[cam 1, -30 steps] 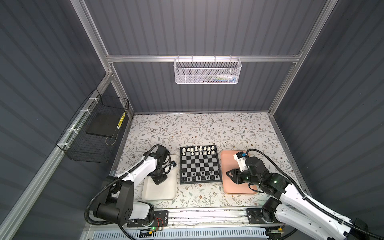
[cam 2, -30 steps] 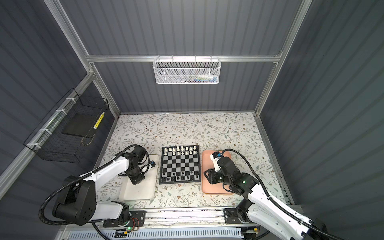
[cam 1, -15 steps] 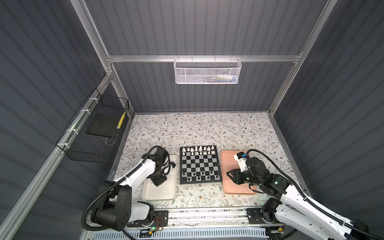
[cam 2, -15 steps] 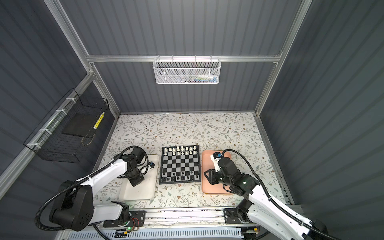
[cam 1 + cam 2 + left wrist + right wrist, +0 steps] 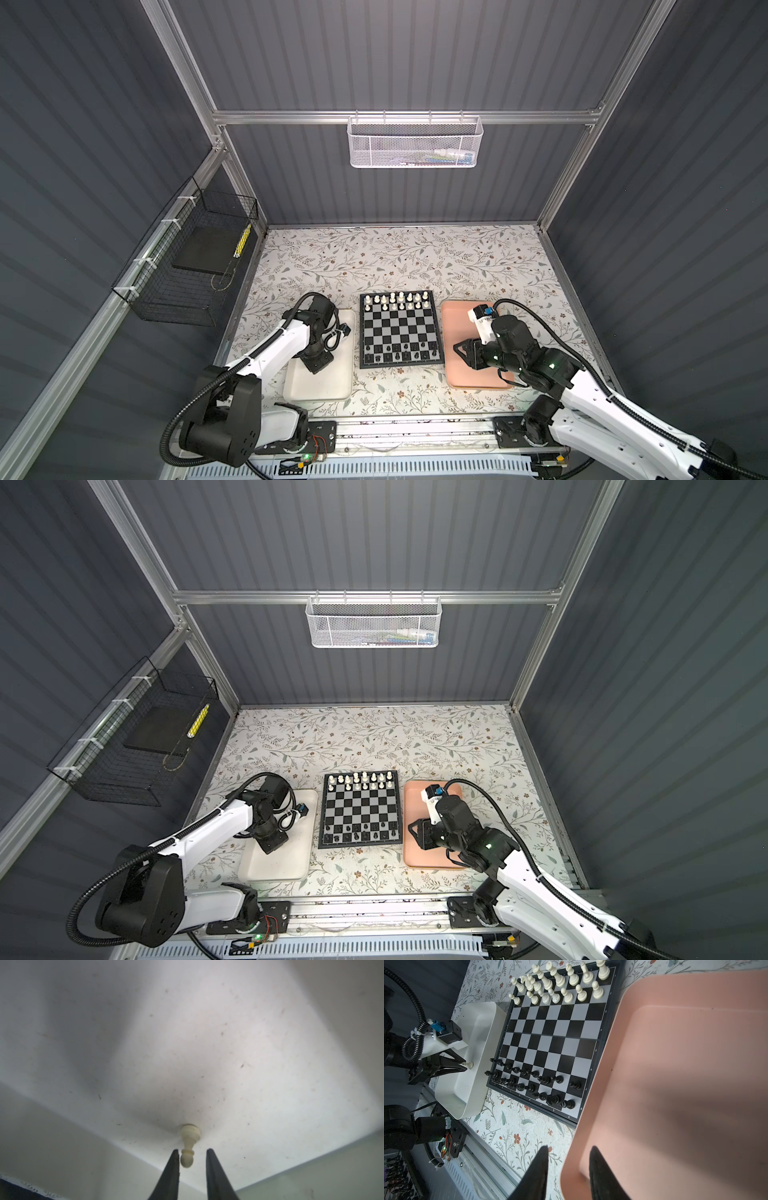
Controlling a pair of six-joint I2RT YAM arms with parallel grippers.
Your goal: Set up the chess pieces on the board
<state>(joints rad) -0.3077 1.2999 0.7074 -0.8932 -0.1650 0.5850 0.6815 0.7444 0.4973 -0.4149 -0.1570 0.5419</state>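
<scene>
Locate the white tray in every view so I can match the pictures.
Top views: the white tray lies left of the board.
Left wrist: its floor fills nearly the whole picture.
Right wrist: it sits beside the board's side away from the pink tray.
Shared landmark: the left hand, over the tray in all four, a cream pawn between its fingers.

Glossy plastic pawn (image 5: pixel 188 1145), matt wht tray (image 5: pixel 207 1047)

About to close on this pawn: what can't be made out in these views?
Pawn: hidden under the left arm in both top views.
Whether the left jaws touch it: left wrist view too soft.
Black pieces: too small in top views to name.
Mesh basket contents: blurred behind mesh.
</scene>
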